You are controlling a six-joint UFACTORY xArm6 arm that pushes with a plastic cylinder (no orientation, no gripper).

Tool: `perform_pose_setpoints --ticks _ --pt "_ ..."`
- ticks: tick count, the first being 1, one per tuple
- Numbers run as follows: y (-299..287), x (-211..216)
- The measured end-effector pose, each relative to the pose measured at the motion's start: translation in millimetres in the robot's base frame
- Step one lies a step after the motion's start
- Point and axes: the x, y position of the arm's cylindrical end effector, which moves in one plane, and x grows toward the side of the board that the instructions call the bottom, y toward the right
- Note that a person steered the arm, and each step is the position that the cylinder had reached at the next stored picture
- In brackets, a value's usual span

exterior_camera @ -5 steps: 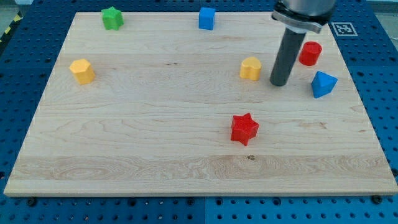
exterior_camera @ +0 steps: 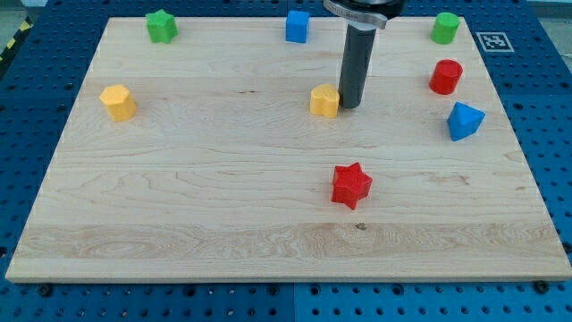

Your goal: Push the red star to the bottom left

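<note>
across the middle of the view we've got the wooden counter (exterior_camera: 179, 197), a pale board sitting on a blue perforated surface (exterior_camera: 554, 134). next in size, our dark rod (exterior_camera: 357, 63) drops in from the view's top, and my tip (exterior_camera: 349, 106) is planted right against the view's right side of a yellow block (exterior_camera: 324, 101), touching it or as good as. we have no hand on this rig, just the bare rod, so nothing is grasped or clenched.

on to the blocks. the red star (exterior_camera: 351, 185) sits below the centre of the counter, a little to the view's right, well below my tip and well apart from it, far from the bottom left corner. over on the view's right edge we see a blue block (exterior_camera: 465, 121), wedge-like, with a red block (exterior_camera: 445, 77) just above it and a green block (exterior_camera: 446, 28) near the top right corner. along the top edge, a blue cube (exterior_camera: 297, 26) sits just left of the rod, and a green star (exterior_camera: 162, 26) is towards the top left. a second yellow block (exterior_camera: 117, 102) sits alone at the view's left.
</note>
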Motion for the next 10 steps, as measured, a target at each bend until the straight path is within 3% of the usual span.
perform_pose_setpoints --ticks 1,3,4,7,9,10 --pt "0.0 20.2" --pt "0.9 116.4" --pt "0.9 131.2" --pt "37.2 164.5" --pt "-46.8 164.0" --pt "-59.4 142.3"
